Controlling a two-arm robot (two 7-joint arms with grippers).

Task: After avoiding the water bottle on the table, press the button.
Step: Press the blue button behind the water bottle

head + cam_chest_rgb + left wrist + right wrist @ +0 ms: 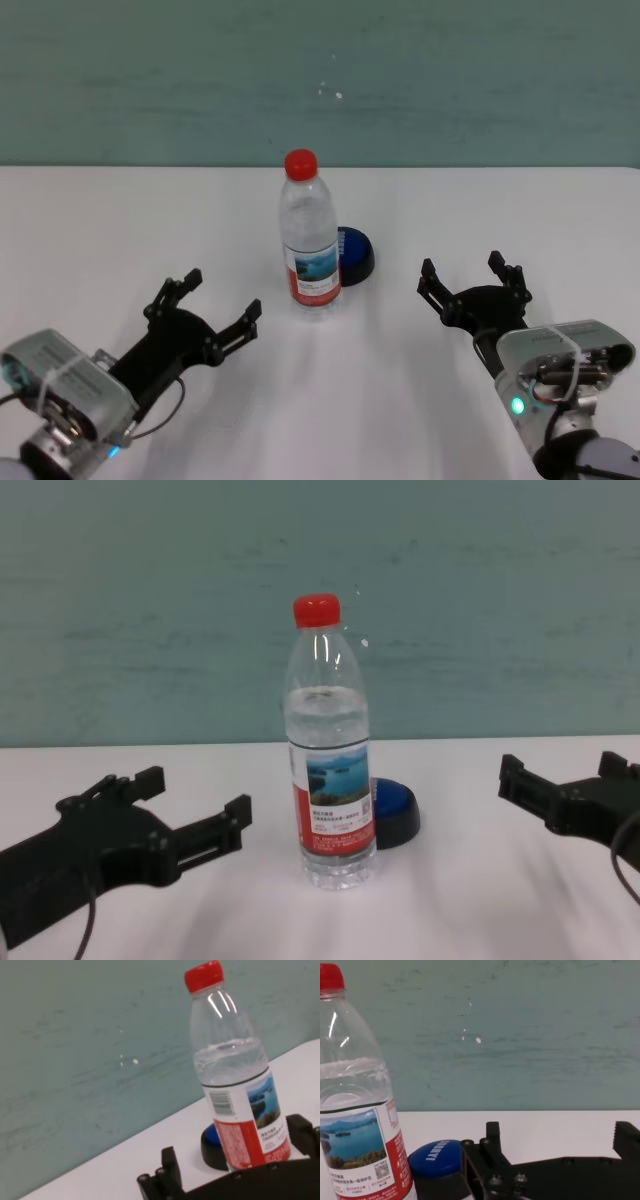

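The water bottle (310, 245) stands upright in the middle of the white table (90, 230); it is clear, with a red cap and a red-and-white lake label. The blue-domed button (356, 256) on its black base sits just behind the bottle, to its right, partly hidden by it. My left gripper (221, 296) is open and empty, low over the table in front of and left of the bottle. My right gripper (466, 272) is open and empty, to the right of the button. The bottle (330, 770) and button (397, 811) also show in the chest view.
A teal wall (320, 80) rises behind the table's far edge. Bare tabletop lies to both sides of the bottle and between the two grippers. In the right wrist view the button (438, 1158) lies beside the bottle (355, 1110).
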